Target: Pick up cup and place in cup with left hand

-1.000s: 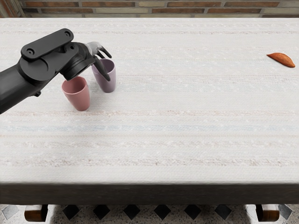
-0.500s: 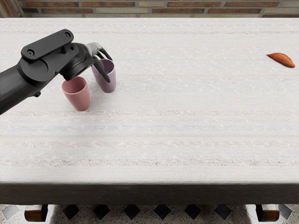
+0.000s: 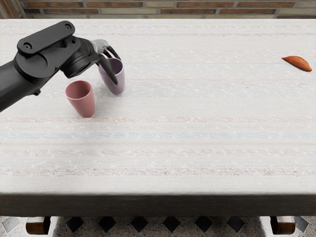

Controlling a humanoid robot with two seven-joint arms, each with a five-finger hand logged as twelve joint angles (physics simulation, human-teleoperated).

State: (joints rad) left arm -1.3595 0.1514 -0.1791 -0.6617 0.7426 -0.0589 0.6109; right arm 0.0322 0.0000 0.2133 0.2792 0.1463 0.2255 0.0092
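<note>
Black left arm (image 3: 11, 88) from the left edge, left hand (image 3: 102, 47) angled downward, dark fingers (image 3: 108, 69) curved in a grasp

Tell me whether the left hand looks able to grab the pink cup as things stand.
Probably not: the left hand seems taken up gripping the purple cup, though nothing covers the pink cup.

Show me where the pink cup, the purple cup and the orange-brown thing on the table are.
Pink cup (image 3: 82, 103): head view, on its outer side wall.
Purple cup (image 3: 119, 85): head view, on its outer side wall, right of the dark finger.
Orange-brown thing (image 3: 299, 63): head view, middle of its body.
</note>
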